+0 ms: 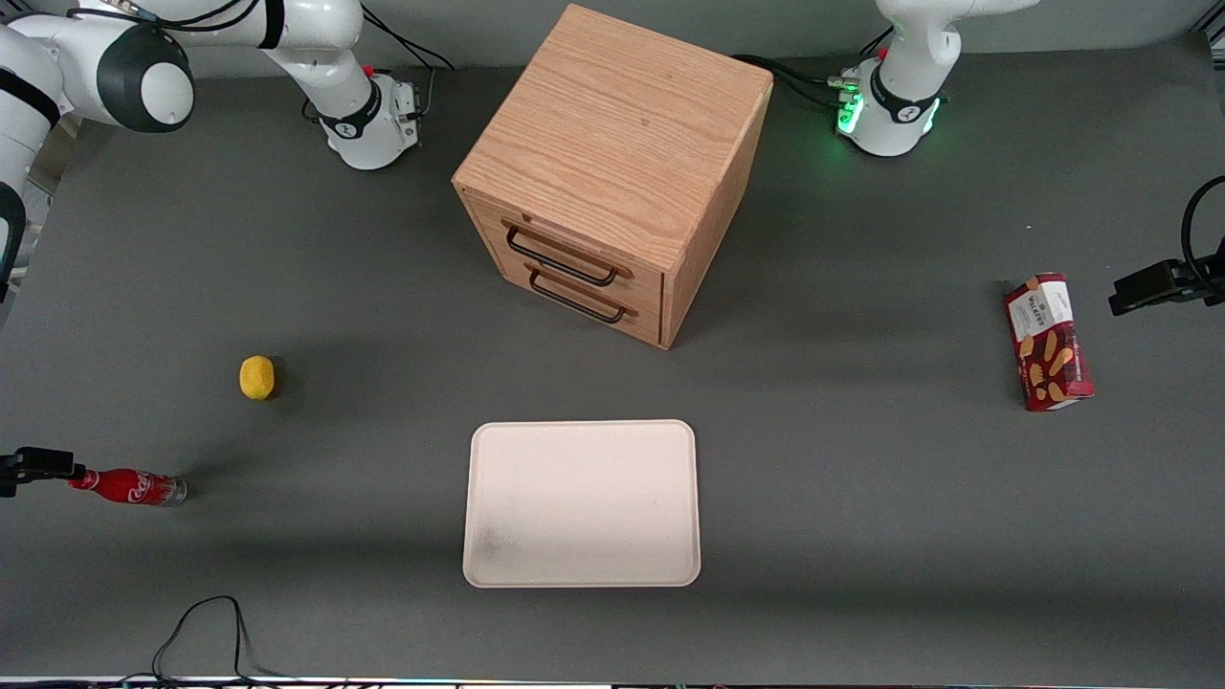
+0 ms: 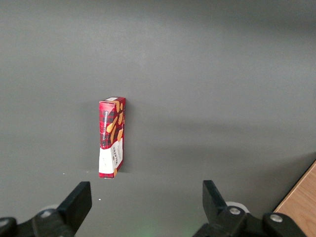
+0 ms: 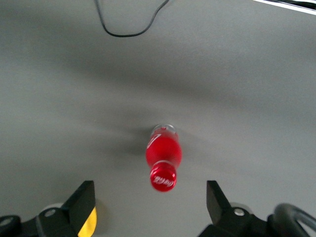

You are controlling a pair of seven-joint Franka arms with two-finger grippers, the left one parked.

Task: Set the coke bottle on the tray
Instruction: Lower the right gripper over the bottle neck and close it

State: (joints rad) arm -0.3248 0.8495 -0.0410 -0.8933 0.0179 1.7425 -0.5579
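The coke bottle (image 1: 129, 486), with red label and red cap, stands on the grey table at the working arm's end, far sideways from the tray (image 1: 582, 502). The right wrist view looks down on its red cap (image 3: 163, 177), which lies between the two fingers. My right gripper (image 3: 149, 188) is above the bottle, open and empty, with its fingers well apart on either side of the cap. In the front view only a black part of the gripper (image 1: 38, 465) shows at the picture's edge, by the cap. The cream-white tray lies flat with nothing on it.
A yellow lemon (image 1: 256, 377) lies farther from the front camera than the bottle; it shows partly under one finger (image 3: 88, 222). A wooden two-drawer cabinet (image 1: 612, 172) stands mid-table. A red snack box (image 1: 1048, 342) lies toward the parked arm's end. A black cable (image 1: 201, 632) loops near the front edge.
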